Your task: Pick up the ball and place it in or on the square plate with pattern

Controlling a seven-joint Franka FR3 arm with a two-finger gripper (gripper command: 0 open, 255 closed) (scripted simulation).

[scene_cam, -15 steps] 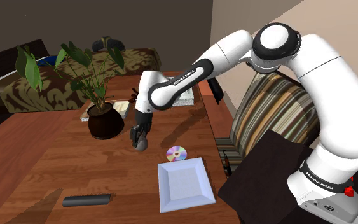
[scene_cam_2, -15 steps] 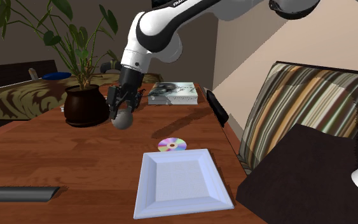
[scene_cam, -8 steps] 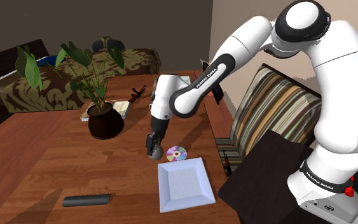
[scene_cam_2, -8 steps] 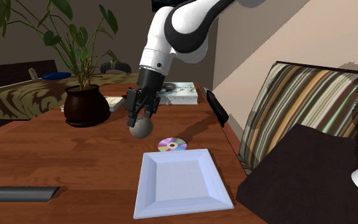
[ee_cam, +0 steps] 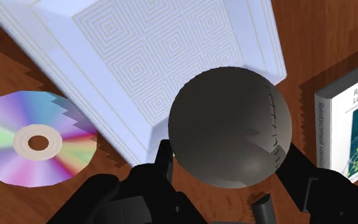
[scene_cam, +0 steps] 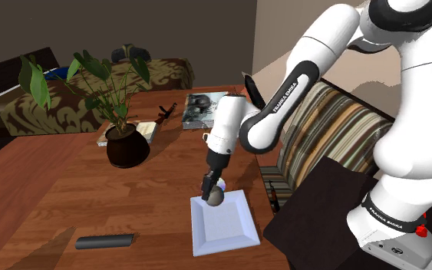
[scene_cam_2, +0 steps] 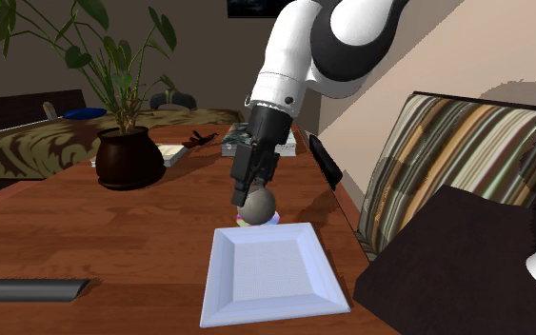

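The jaws clasp the dark grey ball [ee_cam: 229, 127], which in the second exterior view covers most of the rainbow-sheened disc [ee_cam: 6, 140] below them. A book [ee_cam: 352, 127] beside them is cut off. Half a second ago they hung over the bare wooden worktop [scene_cam: 68, 199]; now they hang above the rim of the white square plate with concentric squares [ee_cam: 152, 57].

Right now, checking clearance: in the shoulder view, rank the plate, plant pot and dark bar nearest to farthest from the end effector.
1. Plate, just under the end effector holding the ball.
2. Plant pot, up and to the view's left.
3. Dark bar, far off at the lower left.
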